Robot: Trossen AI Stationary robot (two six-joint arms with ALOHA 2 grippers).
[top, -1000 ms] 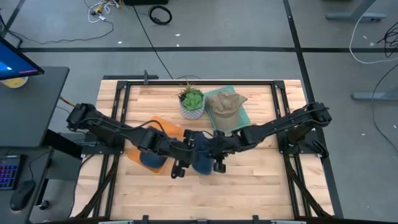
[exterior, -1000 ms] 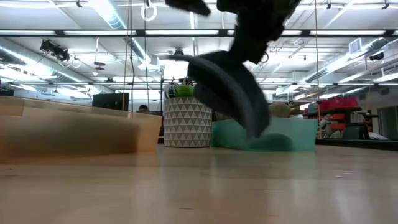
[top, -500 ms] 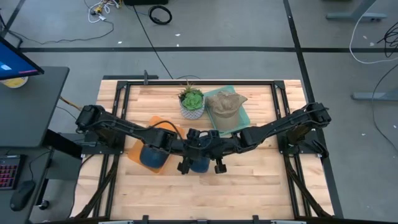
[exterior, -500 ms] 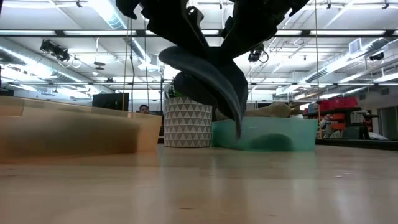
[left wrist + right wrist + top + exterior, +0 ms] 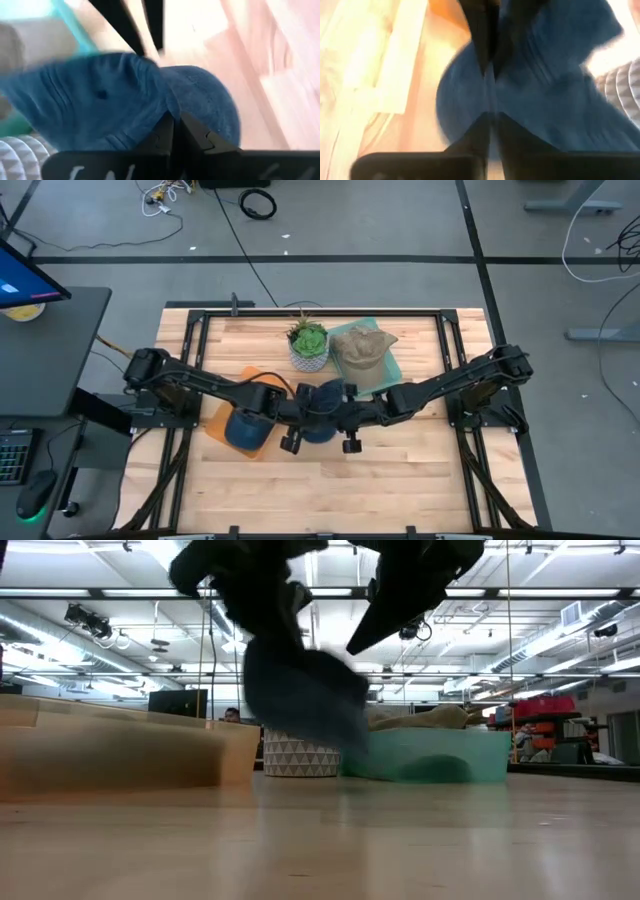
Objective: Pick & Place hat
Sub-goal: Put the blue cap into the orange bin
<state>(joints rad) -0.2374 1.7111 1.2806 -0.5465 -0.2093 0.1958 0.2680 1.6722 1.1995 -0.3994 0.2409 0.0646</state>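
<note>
The left gripper is clamping the blue hat [image 5: 322, 402] above the table's [image 5: 400, 470] middle. The left gripper [image 5: 175, 131] is pinching its fabric and the right gripper is opening to let go.

Low view is a smear: the blue hat [image 5: 300, 690] is motion-blurred and both arms get chopped off by the top edge. From above, the arms cover most of the hat. Right wrist view is too blurry to tell where the fingers [image 5: 492, 135] grip.

High view: straight down over whole wooden bench [image 5: 400, 480]. Low view: bench-level, facing the room. Both wrist views: close on soft blue fabric cap [image 5: 115, 100], shared by all.
</note>
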